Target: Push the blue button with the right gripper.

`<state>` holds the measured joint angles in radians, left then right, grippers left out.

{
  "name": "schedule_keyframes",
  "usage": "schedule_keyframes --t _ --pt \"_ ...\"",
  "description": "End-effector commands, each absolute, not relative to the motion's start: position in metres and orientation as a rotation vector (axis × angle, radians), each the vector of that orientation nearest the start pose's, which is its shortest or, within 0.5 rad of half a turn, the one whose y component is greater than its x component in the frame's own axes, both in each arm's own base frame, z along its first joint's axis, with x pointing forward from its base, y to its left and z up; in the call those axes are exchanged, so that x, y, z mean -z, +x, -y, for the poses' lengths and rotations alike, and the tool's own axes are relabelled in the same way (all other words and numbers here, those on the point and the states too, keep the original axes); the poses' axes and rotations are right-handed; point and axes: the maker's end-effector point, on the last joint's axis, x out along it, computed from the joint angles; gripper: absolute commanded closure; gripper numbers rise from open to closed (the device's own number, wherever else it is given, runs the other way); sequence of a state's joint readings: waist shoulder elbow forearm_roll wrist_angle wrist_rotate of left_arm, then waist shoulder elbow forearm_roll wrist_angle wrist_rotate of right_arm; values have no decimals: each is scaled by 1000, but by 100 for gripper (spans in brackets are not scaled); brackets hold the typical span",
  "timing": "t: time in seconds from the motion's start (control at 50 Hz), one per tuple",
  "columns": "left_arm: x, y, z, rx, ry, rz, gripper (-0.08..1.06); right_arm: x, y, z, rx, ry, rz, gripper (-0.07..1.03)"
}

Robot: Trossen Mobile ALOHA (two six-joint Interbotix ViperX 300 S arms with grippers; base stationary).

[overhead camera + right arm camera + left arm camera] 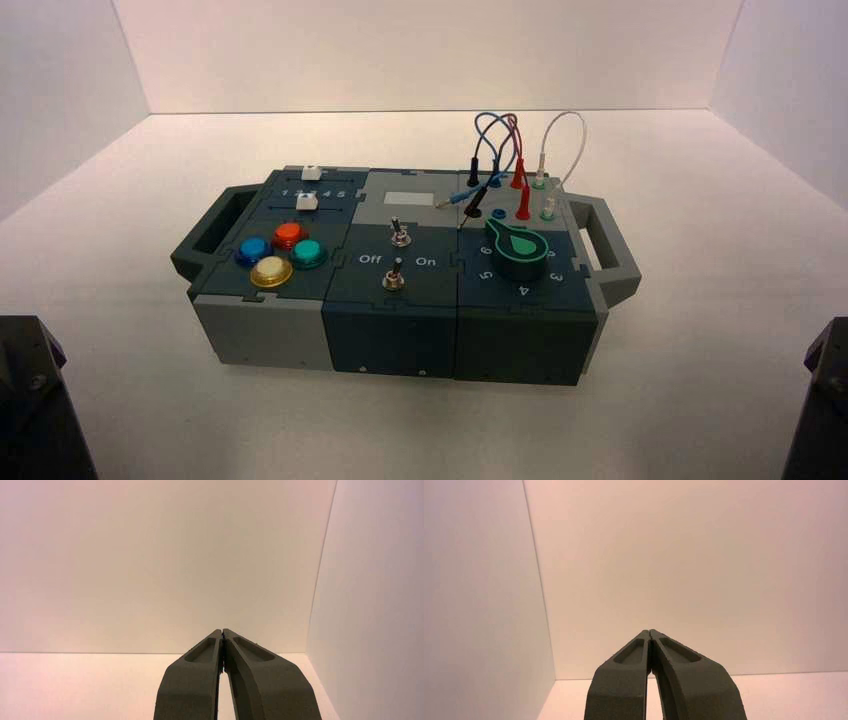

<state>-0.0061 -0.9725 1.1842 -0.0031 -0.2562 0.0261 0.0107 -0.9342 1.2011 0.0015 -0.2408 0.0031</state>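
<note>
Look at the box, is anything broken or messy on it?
One blue wire's plug is out, lying loose on the box. The box sits flat, slightly turned, with its blue button in place. Both tools are parked away from it, shut: right tool, left tool.

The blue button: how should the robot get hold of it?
No gripping needed: the blue button is a low dome, so press its top from straight above. The right gripper, fingertips shut together, could probably push it as one blunt point, clear of the red button.

"Off", "On" beside toggle switch
</note>
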Motion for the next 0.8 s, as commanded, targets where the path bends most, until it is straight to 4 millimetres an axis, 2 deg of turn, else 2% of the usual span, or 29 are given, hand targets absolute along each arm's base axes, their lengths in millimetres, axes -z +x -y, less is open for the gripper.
schedule_keyframes --t 0.02,0.38,0.54,0.8 --pt "-295 258 2 6 27 55 100 -282 263 -4 -15 8 1 99" --pt "-288 260 1 6 28 0 100 -276 264 -11 -42 7 -51 99" --pt "-283 261 6 25 30 -76 100 -273 264 -34 -126 1 -108 99" --pt "-273 260 27 105 37 -187 100 -261 256 -79 -297 -19 -220 99"
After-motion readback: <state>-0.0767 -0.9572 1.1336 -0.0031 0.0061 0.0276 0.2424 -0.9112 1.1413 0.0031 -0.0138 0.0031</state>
